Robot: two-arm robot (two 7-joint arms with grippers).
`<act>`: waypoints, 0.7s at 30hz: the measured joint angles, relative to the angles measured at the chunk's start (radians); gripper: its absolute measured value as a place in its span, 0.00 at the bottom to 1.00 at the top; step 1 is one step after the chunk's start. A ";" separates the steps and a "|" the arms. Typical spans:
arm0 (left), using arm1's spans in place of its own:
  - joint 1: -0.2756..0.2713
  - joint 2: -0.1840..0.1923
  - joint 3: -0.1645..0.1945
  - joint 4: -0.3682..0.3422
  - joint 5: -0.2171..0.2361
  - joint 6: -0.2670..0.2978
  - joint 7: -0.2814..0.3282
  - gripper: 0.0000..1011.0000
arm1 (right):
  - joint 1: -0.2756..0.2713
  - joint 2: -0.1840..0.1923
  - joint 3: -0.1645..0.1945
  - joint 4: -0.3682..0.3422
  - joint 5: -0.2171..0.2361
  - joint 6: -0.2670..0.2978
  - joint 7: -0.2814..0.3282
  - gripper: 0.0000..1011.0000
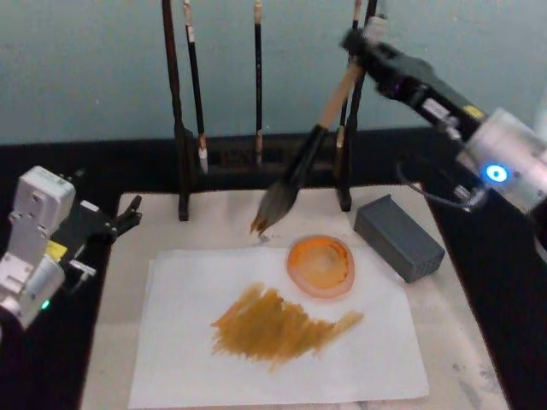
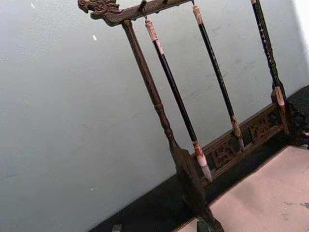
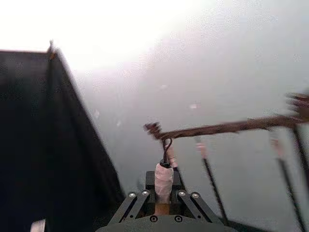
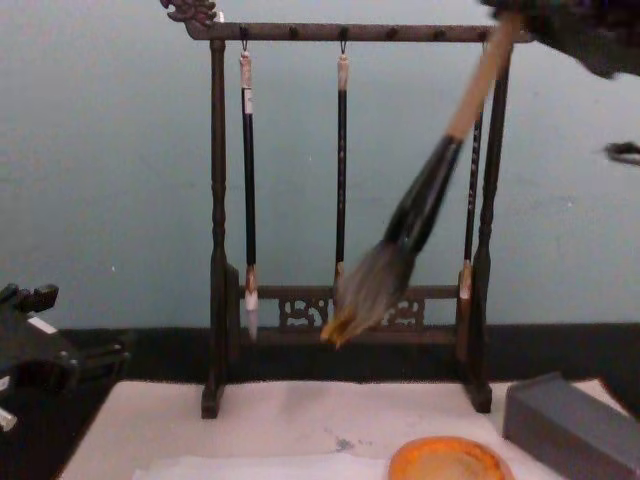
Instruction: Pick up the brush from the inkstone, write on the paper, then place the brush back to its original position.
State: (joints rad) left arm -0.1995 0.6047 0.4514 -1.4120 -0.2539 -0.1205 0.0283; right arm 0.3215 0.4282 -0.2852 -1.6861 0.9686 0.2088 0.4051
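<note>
Right pincer (image 1: pixel 357 44) is clamped on the top end of the brush (image 1: pixel 305 158), high over the back of the desk (image 1: pixel 85 166). Brush tilted, bristles down and toward the robot's left, tip ochre-stained, in the air clear of the paper (image 1: pixel 188 367). Chest view puts it in front of the rack (image 4: pixel 215 200) hung with three slim brushes (image 4: pixel 247 180). Paper flat on cream mat (image 1: pixel 457 342), broad ochre smear (image 1: pixel 273 329) across it. Orange dish (image 1: pixel 320 266) at paper's far edge, grey block (image 1: pixel 399 237) near it on the right. Left pincer (image 1: pixel 126 218) at desk's left side, fingers apart, empty.
</note>
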 joint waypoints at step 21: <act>0.000 0.000 0.000 0.000 0.000 0.000 0.000 1.00 | -0.336 -0.107 0.251 -0.102 0.475 0.069 -0.373 0.17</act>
State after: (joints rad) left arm -0.1995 0.6047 0.4514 -1.4120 -0.2539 -0.1205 0.0283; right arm -0.0141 0.3213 -0.0341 -1.7876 1.4436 0.2775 0.0325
